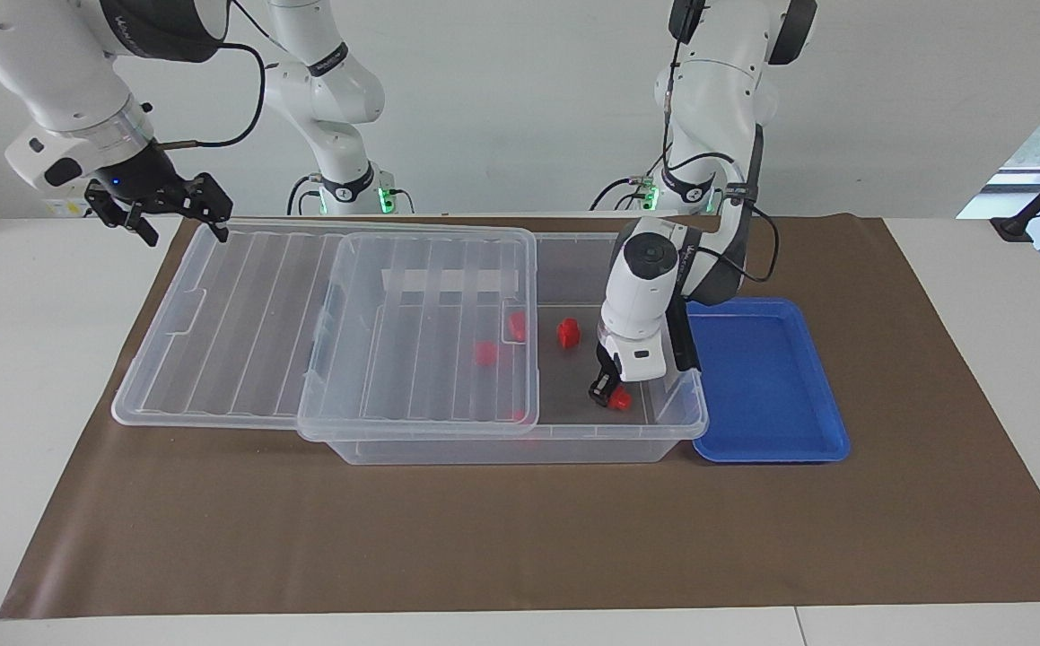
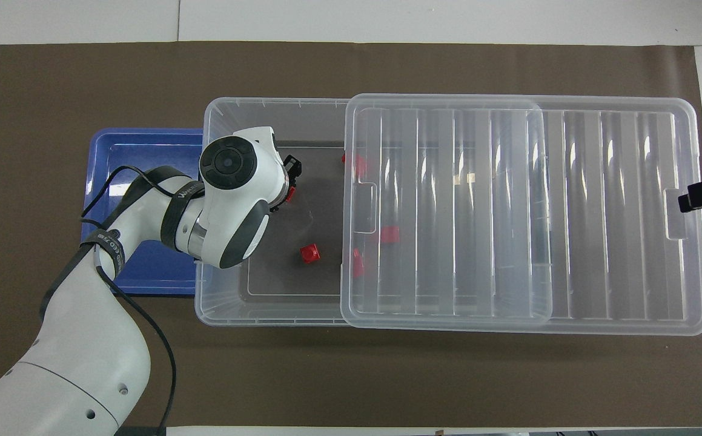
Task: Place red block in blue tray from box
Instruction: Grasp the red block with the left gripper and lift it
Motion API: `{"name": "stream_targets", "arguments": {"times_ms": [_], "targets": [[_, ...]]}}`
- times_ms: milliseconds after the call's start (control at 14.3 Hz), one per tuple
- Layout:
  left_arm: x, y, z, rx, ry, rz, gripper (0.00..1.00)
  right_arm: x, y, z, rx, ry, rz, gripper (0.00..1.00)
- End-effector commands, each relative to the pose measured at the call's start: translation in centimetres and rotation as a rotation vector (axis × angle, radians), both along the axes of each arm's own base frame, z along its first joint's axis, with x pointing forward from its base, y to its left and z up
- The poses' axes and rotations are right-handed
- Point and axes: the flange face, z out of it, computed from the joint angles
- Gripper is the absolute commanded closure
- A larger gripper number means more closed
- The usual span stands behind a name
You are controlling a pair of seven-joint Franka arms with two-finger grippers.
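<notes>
My left gripper (image 1: 610, 392) is down inside the open end of the box (image 1: 502, 446), shut on a small red block (image 1: 620, 400) on the box floor, close to the wall beside the blue tray (image 1: 764, 381). From overhead the arm's wrist covers most of that gripper (image 2: 291, 179), and only a sliver of the red block (image 2: 291, 194) shows. The blue tray (image 2: 145, 154) sits against the box (image 2: 266, 115) at the left arm's end, with nothing in it. My right gripper (image 1: 180, 224) hangs open by the middle of the lid's (image 1: 214, 323) edge at the right arm's end.
The clear ribbed lid (image 2: 617, 206) is slid toward the right arm's end and covers about half the box. One loose red block (image 1: 567, 333) lies in the open part, and several more lie at or under the lid's edge (image 1: 485, 353). Brown paper covers the table.
</notes>
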Motion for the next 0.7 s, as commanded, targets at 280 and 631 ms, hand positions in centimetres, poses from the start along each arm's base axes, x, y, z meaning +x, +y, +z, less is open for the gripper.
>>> {"name": "stream_targets", "arguments": {"times_ms": [280,631], "targets": [[-3.3,0.5,9.3,0.058,0.043,-0.021,1.0,0.0,0.4,0.3,-0.02,0.0,-0.079,0.0],[-6.0,0.6,14.2,0.086,0.066,-0.216,1.0,-0.1,0.4,0.2,-0.024,0.007,-0.096,0.0]]}}
